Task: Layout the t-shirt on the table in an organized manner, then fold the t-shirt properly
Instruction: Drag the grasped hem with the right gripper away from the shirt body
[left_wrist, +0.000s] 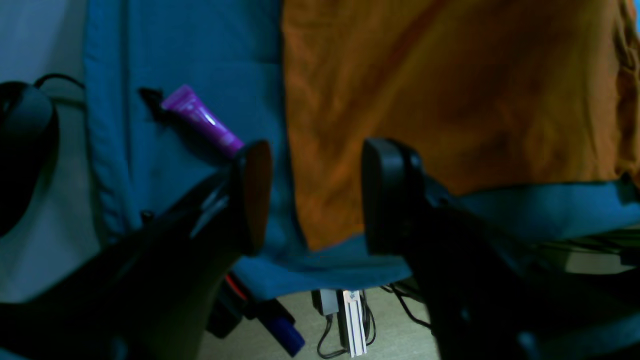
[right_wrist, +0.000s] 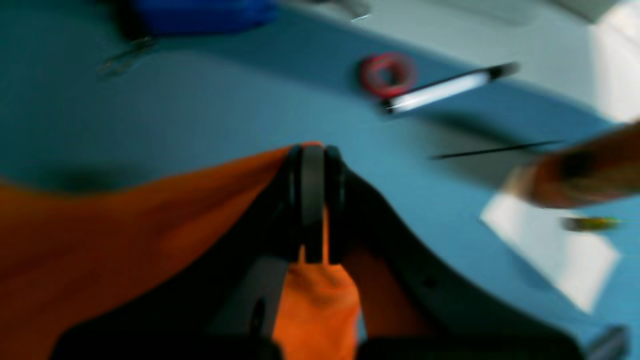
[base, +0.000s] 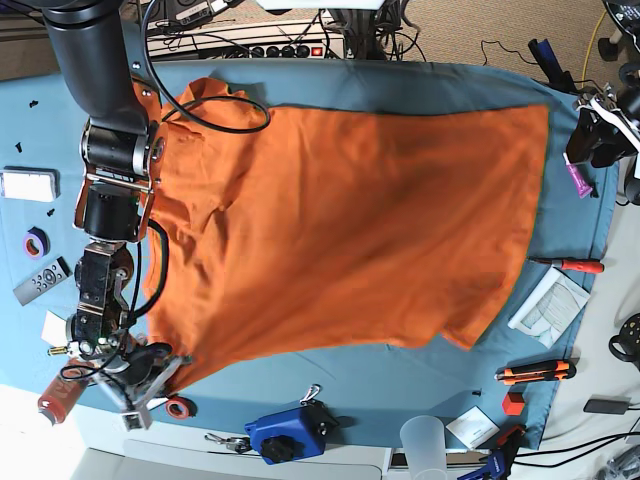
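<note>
Across most of the worktop (base: 400, 385) the t-shirt (base: 340, 230) is spread flat, its hem lying toward the right edge in the base view and its collar end toward the left edge. At the near left corner a fold of the orange fabric is pinched by the right tool (right_wrist: 312, 200), whose jaws are closed on it. Beyond the right edge the left tool (left_wrist: 315, 195) is held partly open with nothing between its jaws, beside a purple tube (left_wrist: 202, 120)
</note>
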